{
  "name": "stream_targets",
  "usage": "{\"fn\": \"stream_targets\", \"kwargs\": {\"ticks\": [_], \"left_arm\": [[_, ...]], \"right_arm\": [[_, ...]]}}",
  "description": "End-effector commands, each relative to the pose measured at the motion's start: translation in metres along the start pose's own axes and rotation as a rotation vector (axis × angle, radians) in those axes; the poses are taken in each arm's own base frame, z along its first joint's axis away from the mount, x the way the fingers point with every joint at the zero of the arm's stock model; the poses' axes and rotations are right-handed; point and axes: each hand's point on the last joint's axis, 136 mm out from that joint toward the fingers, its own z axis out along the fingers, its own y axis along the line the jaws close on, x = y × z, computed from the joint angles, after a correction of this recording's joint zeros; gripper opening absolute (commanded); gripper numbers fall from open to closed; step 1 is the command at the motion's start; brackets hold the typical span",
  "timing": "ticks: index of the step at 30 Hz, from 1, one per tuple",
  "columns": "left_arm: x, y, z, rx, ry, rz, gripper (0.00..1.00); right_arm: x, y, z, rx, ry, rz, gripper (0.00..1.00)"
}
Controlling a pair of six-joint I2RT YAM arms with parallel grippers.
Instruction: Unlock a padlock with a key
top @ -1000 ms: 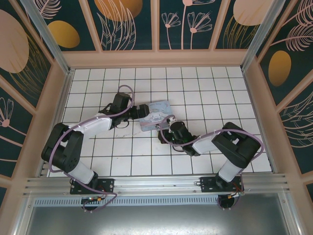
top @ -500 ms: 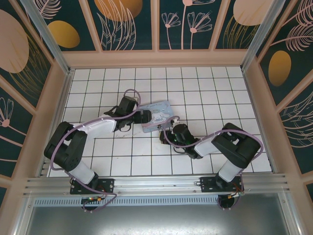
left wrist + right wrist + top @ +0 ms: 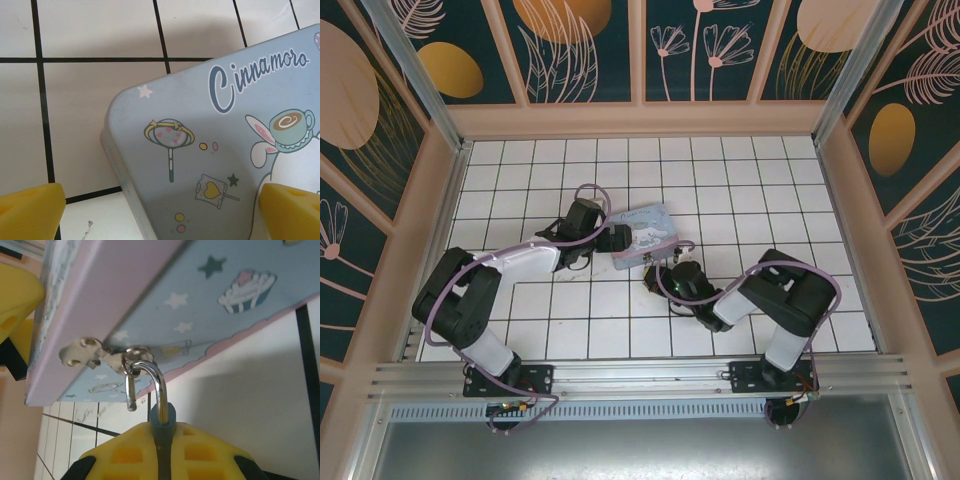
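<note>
Right pincer [image 3: 161, 440] clenched on padlock [image 3: 162, 416] body; shackle [image 3: 150, 377] hooked through ring of hasp [image 3: 82, 351] on box [image 3: 200, 295] edge, short leg hanging free beside body. Left pincer [image 3: 160, 207] spread wide, box corner between fingers [image 3: 30, 210]; whether they touch box, cannot tell. Box on tabletop [image 3: 720, 190], between both arms.

The right gripper [image 3: 162, 440] pinches the padlock [image 3: 169, 416] body between yellow fingers. Its shackle [image 3: 152, 371] hooks through the hasp ring [image 3: 131, 354] on the pastel-blue box [image 3: 225, 285]. One shackle leg ends free beside the body.
</note>
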Motion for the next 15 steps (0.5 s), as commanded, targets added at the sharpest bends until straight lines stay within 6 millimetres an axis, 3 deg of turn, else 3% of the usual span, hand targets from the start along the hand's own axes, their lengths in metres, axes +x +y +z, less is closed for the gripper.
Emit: {"fn": "stream_targets", "kwargs": {"ticks": [1, 8, 15], "left_arm": [[0.047, 0.040, 0.012, -0.143, 0.129, 0.017, 0.98], [0.058, 0.049, 0.017, -0.174, 0.155, 0.026, 0.98], [0.072, 0.058, 0.024, -0.195, 0.193, 0.031, 0.94]], "right_arm": [[-0.012, 0.013, 0.005, -0.051, -0.084, 0.078, 0.00], [-0.018, 0.003, 0.001, -0.038, -0.119, 0.106, 0.00], [-0.037, -0.001, -0.006, -0.020, -0.149, 0.077, 0.00]]}}
